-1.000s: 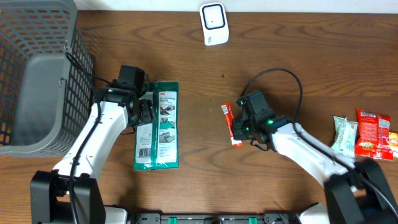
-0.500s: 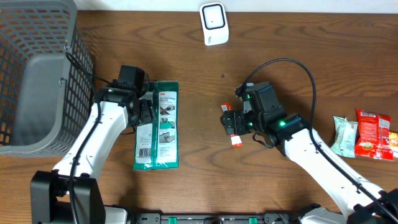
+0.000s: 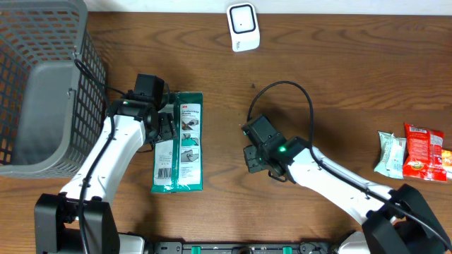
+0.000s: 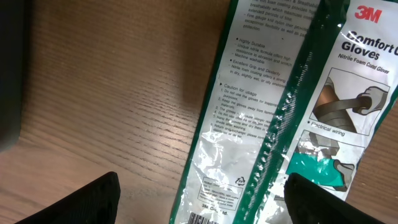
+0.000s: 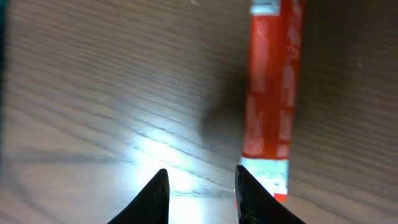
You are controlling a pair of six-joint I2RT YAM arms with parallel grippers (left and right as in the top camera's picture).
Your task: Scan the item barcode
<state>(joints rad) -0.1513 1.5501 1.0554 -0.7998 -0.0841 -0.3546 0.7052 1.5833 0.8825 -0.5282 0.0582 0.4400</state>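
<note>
While the left claw (image 4: 202, 205) is sitting exactly where it was a second ago, spread wide over the gloves pack (image 4: 273, 124) and gripping nothing, the right arm is the one changing. Its right claw (image 5: 202, 199) is swinging left across the surface (image 5: 93, 93): a second ago it was hovering right at the red snack stick (image 5: 270, 93), and now it is sitting off to that stick's side.

Wrist view is showing the stick lying flat on the wood, just beside the outer edge of one finger (image 5: 258, 193), not between the pair. The fingers are standing narrowly apart with only bare wood in the gap, so they are pinching nothing. Overhead, the arm is covering the stick.

My read: the pick is failing or being re-lined, and the stick is lying still, not getting lifted. Nothing is heading to the scanner (image 3: 242, 27) yet, which is sitting well apart at the far edge. The scan is not getting closer; the claw needs re-centring over the stick first.
</note>
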